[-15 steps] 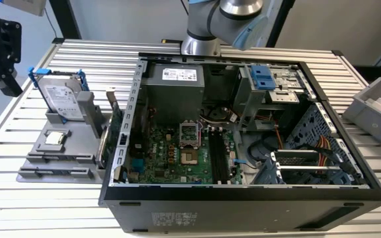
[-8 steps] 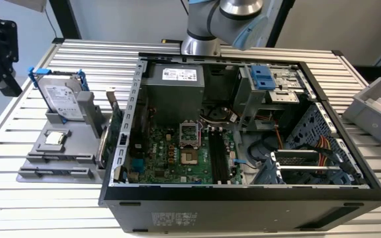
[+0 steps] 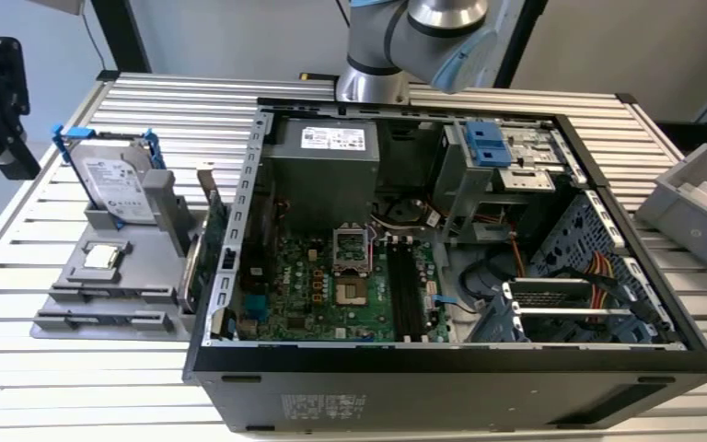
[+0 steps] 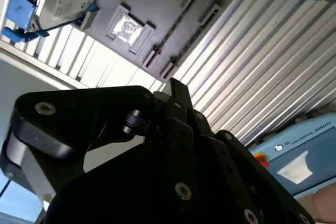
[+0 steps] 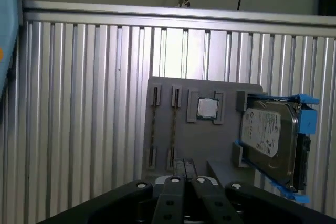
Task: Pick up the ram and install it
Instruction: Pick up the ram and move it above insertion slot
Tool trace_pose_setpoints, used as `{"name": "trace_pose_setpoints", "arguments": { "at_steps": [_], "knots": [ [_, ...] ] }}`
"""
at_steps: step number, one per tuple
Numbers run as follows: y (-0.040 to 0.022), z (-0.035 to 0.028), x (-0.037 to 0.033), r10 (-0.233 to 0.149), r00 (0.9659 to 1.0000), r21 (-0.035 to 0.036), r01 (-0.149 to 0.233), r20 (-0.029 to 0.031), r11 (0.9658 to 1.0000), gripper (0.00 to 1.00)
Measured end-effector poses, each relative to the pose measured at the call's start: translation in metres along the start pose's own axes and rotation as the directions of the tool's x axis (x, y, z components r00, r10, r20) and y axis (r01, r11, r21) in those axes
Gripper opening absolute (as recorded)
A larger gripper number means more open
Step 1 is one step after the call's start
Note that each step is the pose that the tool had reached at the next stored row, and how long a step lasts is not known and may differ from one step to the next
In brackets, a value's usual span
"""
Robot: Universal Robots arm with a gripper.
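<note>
My gripper point(image 5: 185, 165) hangs high over the grey fixture plate point(image 5: 199, 148), its two black fingers pressed together with nothing visible between them; the second wrist view shows the gripper point(image 4: 176, 90) as one thin closed tip. Two narrow grooves point(image 5: 156, 129) on the plate hold thin dark strips. I cannot tell whether either strip is the ram. In the exterior view the arm point(image 3: 403, 37) rises behind the open computer case point(image 3: 452, 354). The black memory slots point(image 3: 405, 295) lie on the motherboard inside the case.
A silver hard drive in a blue bracket point(image 3: 118, 184) stands on the fixture plate point(image 3: 133, 276) beside a small square chip point(image 3: 102, 258). A green card point(image 3: 213, 249) stands against the case's wall. A grey bin point(image 3: 698, 198) sits at the exterior view's right.
</note>
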State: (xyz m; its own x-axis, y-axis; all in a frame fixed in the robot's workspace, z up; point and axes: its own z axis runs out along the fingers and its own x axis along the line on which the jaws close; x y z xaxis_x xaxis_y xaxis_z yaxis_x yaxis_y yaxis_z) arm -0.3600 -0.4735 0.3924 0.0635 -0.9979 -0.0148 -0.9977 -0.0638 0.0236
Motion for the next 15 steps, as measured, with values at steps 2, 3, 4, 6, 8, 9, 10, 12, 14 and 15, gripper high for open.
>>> {"name": "trace_pose_setpoints", "arguments": {
  "at_steps": [2,3,4,6,8,9,10,12,14,15],
  "knots": [
    [0.0,0.0,0.0,-0.027,0.9996,-0.0004,0.027,-0.0006,0.9996,0.0],
    [0.0,0.0,0.0,-0.031,0.9995,-0.0004,0.031,-0.0007,0.9995,0.0],
    [0.0,0.0,0.0,-0.032,0.9995,-0.0004,0.032,-0.0007,0.9995,0.0],
    [0.0,-0.0001,0.0001,-0.032,0.9995,-0.0006,0.032,-0.0009,0.9995,0.0],
    [0.0,0.0,0.0008,-0.032,0.9995,-0.0005,0.032,-0.0008,0.9995,0.0],
    [0.0001,0.0001,0.0014,-0.032,0.9995,-0.0004,0.032,-0.0007,0.9995,0.0],
    [0.0001,0.0001,0.0022,-0.032,0.9995,-0.0004,0.032,-0.0007,0.9995,0.0],
    [0.0002,0.0002,0.0038,-0.032,0.9995,-0.0005,0.032,-0.0008,0.9995,0.0],
    [0.0003,0.0002,0.0059,-0.032,0.9995,-0.0006,0.032,-0.0008,0.9995,0.0],
    [0.0004,0.0004,0.0077,-0.031,0.9995,-0.0005,0.031,-0.0008,0.9995,0.0]
  ]
}}
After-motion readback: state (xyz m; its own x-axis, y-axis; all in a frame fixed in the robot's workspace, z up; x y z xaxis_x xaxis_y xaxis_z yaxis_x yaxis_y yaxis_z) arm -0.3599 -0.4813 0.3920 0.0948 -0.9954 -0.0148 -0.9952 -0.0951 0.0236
